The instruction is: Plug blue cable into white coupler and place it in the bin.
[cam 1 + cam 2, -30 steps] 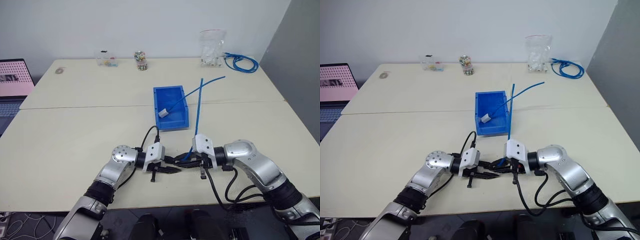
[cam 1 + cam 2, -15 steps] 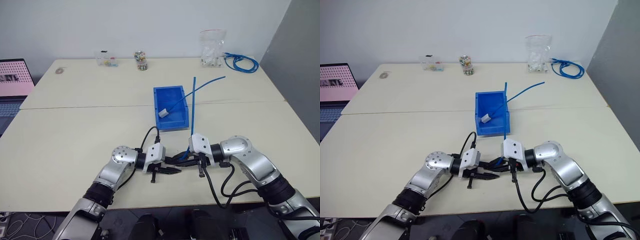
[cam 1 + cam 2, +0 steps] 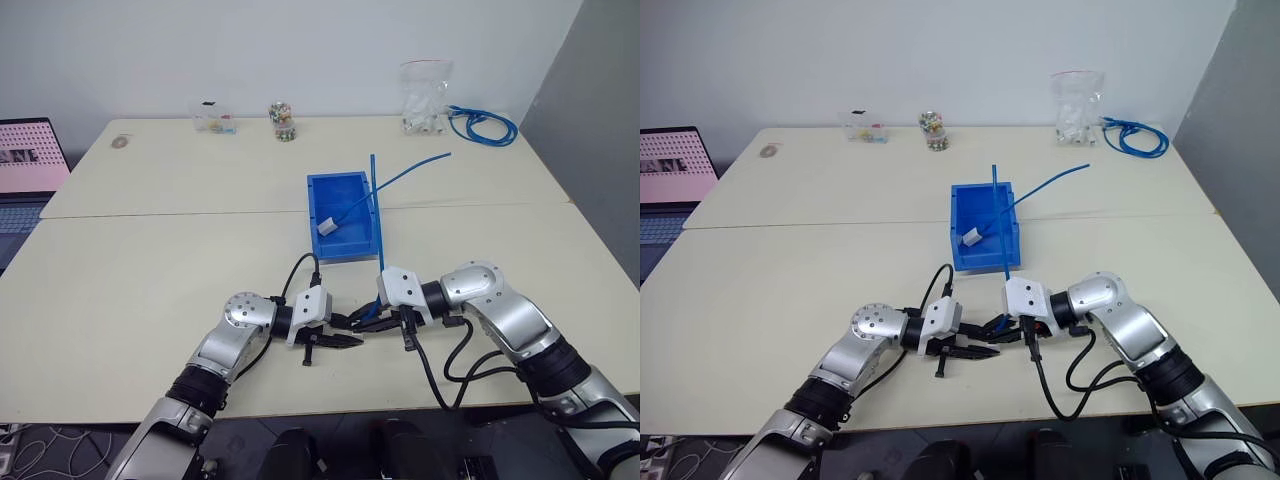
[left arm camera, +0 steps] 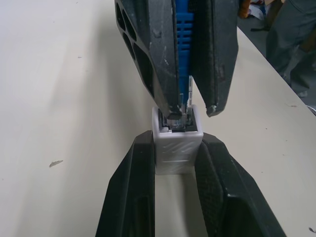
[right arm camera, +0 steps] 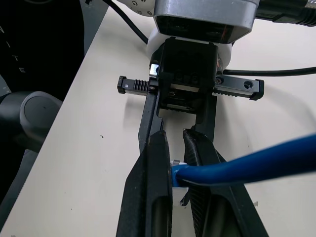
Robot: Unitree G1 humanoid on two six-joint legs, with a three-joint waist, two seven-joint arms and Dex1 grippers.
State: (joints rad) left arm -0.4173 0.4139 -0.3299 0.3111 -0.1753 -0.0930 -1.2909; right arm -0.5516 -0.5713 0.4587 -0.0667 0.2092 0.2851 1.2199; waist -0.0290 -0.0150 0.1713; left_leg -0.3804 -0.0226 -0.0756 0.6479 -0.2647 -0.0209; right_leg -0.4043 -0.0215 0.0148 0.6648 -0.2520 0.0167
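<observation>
On a pale table [image 3: 150, 260] by a white wall, the two grippers meet tip to tip near the front edge, so plug and socket line up. The left gripper [image 4: 173, 148] is clamped on the coupler [image 4: 177, 147], socket facing the right gripper [image 4: 190, 106], which pinches the cable [image 3: 376, 225] just behind its plug, the tip at the socket mouth. The bin [image 3: 345, 250] sits just beyond, close for the drop, already holding another cable with a white coupler.

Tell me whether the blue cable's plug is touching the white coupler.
Touching. In the left wrist view the blue cable has its clear plug seated in the mouth of the white coupler, with no gap between them.
</observation>
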